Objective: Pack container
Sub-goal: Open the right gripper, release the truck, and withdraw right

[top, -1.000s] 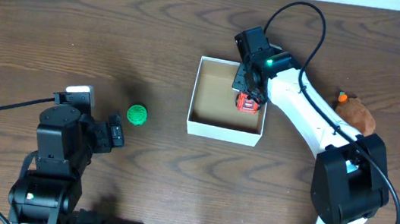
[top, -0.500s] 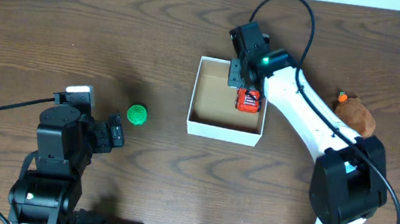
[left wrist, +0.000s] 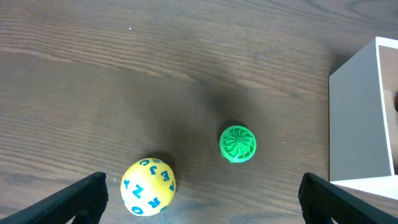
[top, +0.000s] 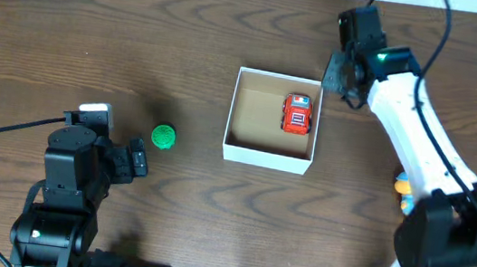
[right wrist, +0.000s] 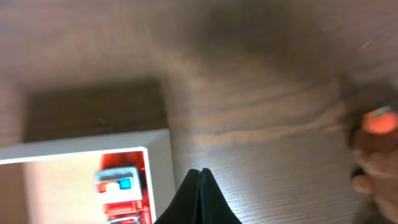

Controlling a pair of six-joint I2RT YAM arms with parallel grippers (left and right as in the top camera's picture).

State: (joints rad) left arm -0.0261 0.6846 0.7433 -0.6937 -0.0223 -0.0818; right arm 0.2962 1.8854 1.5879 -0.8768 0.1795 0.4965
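Right jaws are pressed together, their dark fingers meeting tip to tip with nothing between them. Seen from overhead they hang at the end of the right arm, just outside the far right corner of the container, over bare tabletop and apart from the box wall. Left jaws stand wide apart and hold nothing: the left wrist view shows one dark tip at each lower corner, with open wood between. The left arm sits at the near left side, well apart from the box.

The container lies flat near the middle of the tabletop, white outside and tan inside. A red toy car lies inside it, in the far right part, close to the right wall; whether it touches that wall I cannot tell.

A green ball rests on the tabletop left of the container, apart from it and just ahead of the left jaws. A yellow ball with blue letters lies near the green one in the left wrist view, not touching it. Beside the right arm a small orange and blue thing peeks out, too small to name
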